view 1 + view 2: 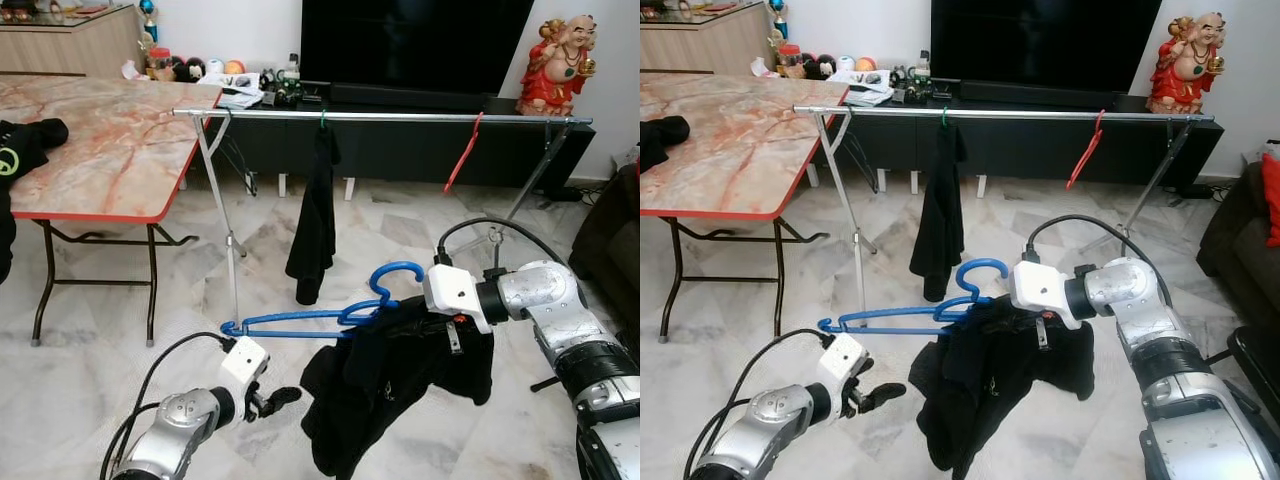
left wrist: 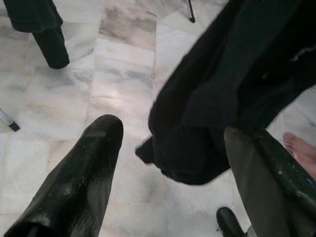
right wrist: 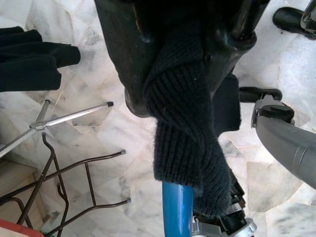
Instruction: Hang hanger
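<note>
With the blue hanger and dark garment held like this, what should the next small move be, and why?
Probably move the left gripper to the garment's loose side and grip it, to pull it over the hanger's bare end. The right gripper's jaws are closed on the black garment draped over the blue hanger, whose hook sits well below the rail. The left gripper hangs open, holding nothing.

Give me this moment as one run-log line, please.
right claw: shut on blue hanger with black garment | left claw: open, low beside garment | rail: not reached
</note>
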Controlling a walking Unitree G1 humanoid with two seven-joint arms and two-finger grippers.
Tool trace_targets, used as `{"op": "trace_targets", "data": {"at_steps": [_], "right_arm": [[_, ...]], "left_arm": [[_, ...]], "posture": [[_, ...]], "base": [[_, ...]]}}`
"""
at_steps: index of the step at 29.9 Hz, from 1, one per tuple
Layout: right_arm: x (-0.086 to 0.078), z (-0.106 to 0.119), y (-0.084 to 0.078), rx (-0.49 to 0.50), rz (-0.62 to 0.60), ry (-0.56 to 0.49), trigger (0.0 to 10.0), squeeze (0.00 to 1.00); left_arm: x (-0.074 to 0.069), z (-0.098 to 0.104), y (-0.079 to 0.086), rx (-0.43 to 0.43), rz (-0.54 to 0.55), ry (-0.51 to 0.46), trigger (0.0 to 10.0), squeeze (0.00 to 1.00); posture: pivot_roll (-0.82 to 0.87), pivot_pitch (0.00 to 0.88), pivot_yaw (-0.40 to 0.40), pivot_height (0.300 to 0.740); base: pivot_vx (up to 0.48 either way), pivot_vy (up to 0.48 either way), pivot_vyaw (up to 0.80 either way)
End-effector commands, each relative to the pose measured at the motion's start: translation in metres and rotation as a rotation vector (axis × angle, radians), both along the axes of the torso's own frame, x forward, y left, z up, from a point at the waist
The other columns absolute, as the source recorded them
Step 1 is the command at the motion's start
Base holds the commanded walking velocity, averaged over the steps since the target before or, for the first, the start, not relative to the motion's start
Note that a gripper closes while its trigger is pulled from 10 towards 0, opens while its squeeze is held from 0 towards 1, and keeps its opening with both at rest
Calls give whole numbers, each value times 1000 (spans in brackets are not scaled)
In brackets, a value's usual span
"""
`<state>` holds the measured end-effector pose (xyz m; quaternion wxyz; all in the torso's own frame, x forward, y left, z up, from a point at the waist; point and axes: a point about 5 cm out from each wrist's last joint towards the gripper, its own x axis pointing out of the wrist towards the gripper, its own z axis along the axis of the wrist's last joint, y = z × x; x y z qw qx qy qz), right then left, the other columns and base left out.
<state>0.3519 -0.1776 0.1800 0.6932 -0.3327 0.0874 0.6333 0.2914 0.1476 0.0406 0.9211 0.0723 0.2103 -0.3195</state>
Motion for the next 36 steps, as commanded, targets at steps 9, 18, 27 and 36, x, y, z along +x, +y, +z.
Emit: {"op": "trace_targets", "data": {"at_steps": [9,18,27,36], "right_arm": [[2,23,21,45,100,-66,0,0],[1,33,28,68,128,-91,0,0],[2,34,27,65,112,-96,0,0],[4,36,31,69,104,-104,0,0]], "left_arm": [[-3,9,-6,-130,-166,47,10000,0],[10,13,-9,-133,-113,-6,10000,0],[10,14,-13,-161,-142,9,4000,0],[11,14,-16,-175,-165,3,0,0]], "posture": [[111,0,-90,740],[103,0,-96,740],[85,0,-97,740],[85,0,-97,740]], "base": [[0,0,0],[0,0,0],[0,0,0],[0,0,0]]}}
